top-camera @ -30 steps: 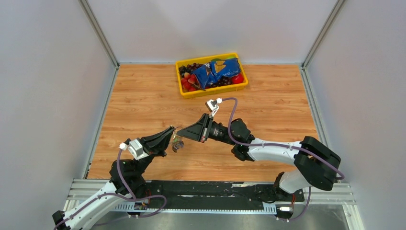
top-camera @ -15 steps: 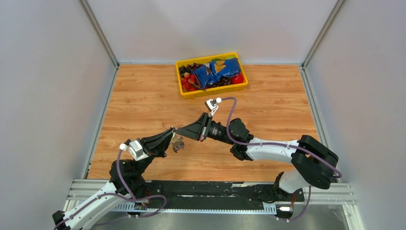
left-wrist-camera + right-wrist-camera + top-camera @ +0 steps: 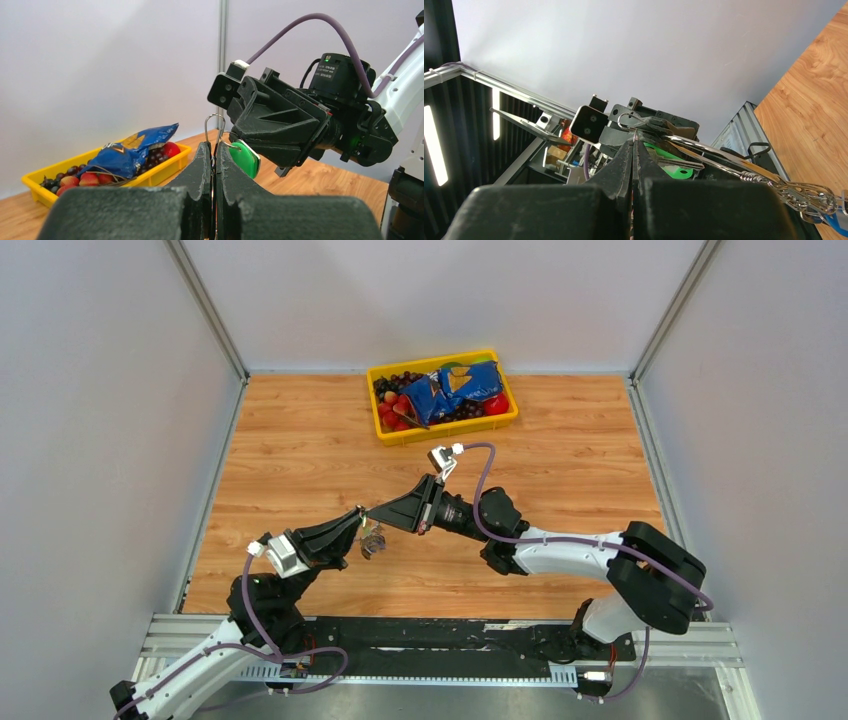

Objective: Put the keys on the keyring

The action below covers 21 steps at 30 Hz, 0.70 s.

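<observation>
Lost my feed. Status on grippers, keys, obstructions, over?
Left gripper shut on thin silver wire keyring. Right gripper shut, apparently on green-tagged silver key, beside the ring. No obstruction visible.

Thin shiny metal keyring (image 3: 215, 115), glossy green plastic key tag (image 3: 244, 159), matt black grainy fingers (image 3: 200, 172), wood-grain table (image 3: 300, 440).

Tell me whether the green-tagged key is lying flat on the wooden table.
No: the green-tagged key is up in the air by the tips of the left pincer and right pincer, above the table.
</observation>
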### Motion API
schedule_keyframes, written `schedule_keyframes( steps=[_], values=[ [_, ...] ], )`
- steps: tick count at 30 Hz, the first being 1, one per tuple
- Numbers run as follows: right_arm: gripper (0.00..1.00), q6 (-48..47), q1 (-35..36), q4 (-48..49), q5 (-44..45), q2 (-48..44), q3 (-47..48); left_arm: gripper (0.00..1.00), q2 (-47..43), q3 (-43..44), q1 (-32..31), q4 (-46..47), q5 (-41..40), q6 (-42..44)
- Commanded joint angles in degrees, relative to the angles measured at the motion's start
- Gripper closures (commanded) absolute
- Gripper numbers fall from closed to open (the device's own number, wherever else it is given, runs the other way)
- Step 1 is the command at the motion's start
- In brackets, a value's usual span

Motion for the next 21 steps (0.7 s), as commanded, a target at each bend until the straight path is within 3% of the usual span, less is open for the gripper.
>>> schedule_keyframes(
  steps=[1,21],
  values=[
    [1.00,1.02,-0.33,5.03,0.74,1.08,1.61,0.99,-0.23,-0.14,-0.17,3.55,3.27,-0.09],
    [1.00,1.02,-0.33,6.10,0.11,2.28,3.51,0.99,1.50,0.28,-0.17,3.49,5.07,-0.43]
  ],
)
